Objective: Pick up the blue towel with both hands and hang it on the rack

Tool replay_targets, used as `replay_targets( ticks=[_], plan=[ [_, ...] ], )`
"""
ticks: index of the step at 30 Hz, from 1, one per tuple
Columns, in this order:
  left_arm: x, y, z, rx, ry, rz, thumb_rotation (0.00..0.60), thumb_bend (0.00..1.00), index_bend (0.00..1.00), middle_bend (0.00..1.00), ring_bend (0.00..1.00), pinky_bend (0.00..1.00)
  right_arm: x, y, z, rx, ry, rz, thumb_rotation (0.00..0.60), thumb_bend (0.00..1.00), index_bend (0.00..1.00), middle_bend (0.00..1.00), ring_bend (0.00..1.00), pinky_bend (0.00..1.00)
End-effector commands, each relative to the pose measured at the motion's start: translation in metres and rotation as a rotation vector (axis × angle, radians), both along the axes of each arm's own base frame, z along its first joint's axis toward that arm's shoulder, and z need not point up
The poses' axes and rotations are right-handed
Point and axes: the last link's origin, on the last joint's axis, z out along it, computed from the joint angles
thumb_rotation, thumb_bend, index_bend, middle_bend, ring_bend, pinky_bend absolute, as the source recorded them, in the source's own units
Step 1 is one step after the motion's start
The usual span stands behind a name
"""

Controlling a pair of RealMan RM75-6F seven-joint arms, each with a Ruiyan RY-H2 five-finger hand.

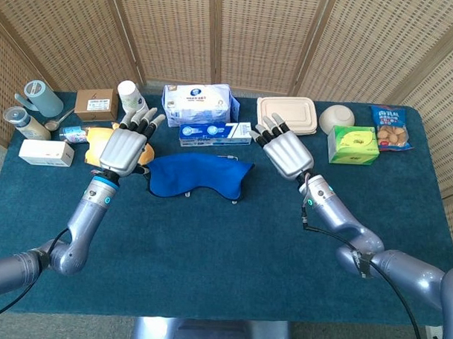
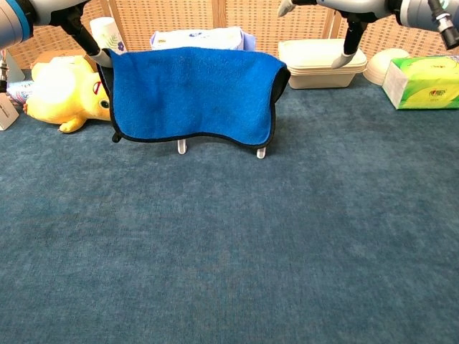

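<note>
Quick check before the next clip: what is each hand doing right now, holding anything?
Left hand: open, fingers spread, at the blue towel's left edge, holding nothing.
Right hand: open, fingers spread, clear of the towel.

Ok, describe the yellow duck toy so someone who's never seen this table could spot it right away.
Start at the blue towel hanging on its rack mid-table. Just past the towel's left edge, the yellow duck toy lies on the dark blue cloth. It is the only soft, bright yellow thing among the boxes and bottles around it.
</note>
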Motion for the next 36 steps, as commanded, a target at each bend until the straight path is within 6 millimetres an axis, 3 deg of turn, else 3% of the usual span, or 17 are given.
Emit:
replay_targets(
  ticks=[1, 13, 27, 36],
  plan=[
    [0.002, 0.001, 0.0, 0.006, -0.022, 0.005, 0.6, 0.14, 0.0, 0.0, 0.0, 0.0, -0.001, 0.001, 0.001, 0.001, -0.003, -0.002, 0.6, 0.03, 0.11, 0.14, 0.0, 0.0],
    [0.006, -0.001, -0.009, -0.016, 0.044, 0.032, 0.6, 0.13, 0.0, 0.0, 0.0, 0.0, -0.001, 0.003, 0.0, 0.011, -0.023, -0.007, 0.6, 0.03, 0.11, 0.14, 0.0, 0.0],
    [0.012, 0.002, -0.004, -0.099, 0.101, 0.089, 0.6, 0.06, 0.0, 0.0, 0.0, 0.0, -0.001, 0.004, 0.002, 0.009, -0.03, -0.007, 0.6, 0.03, 0.12, 0.14, 0.0, 0.0],
    [0.02, 0.003, 0.0, -0.23, 0.01, 0.2, 0.6, 0.06, 0.0, 0.0, 0.0, 0.0, -0.005, 0.004, 0.003, 0.006, -0.034, -0.015, 0.6, 0.03, 0.12, 0.14, 0.0, 0.0]
  ],
)
